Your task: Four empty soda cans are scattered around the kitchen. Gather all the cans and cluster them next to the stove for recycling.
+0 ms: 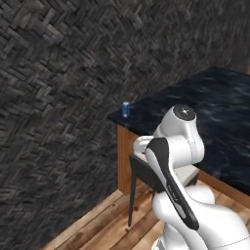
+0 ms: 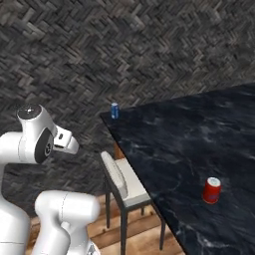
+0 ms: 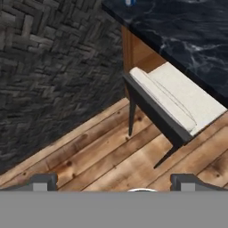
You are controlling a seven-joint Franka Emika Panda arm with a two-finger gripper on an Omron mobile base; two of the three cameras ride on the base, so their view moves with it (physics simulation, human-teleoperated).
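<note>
A blue soda can [image 1: 126,110] stands upright at the near corner of the black marble counter [image 1: 215,112], close to the stone wall. In the right base view the same blue can [image 2: 115,110] sits at that corner, and a red soda can [image 2: 211,190] stands farther along the counter towards the front right. My gripper [image 3: 114,182] is open and holds nothing; its two dark fingertips [image 3: 42,181] are wide apart above the wooden floor, well short of the counter. The blue can [image 3: 129,2] just shows at the top edge of the hand view. The stove is out of view.
A dark-framed chair with a cream cushion [image 3: 173,104] is tucked under the counter edge below the blue can, also seen as chair [image 2: 122,182]. A dark herringbone stone wall [image 1: 58,97] runs along the left. Wooden floor [image 3: 98,151] lies beneath the hand.
</note>
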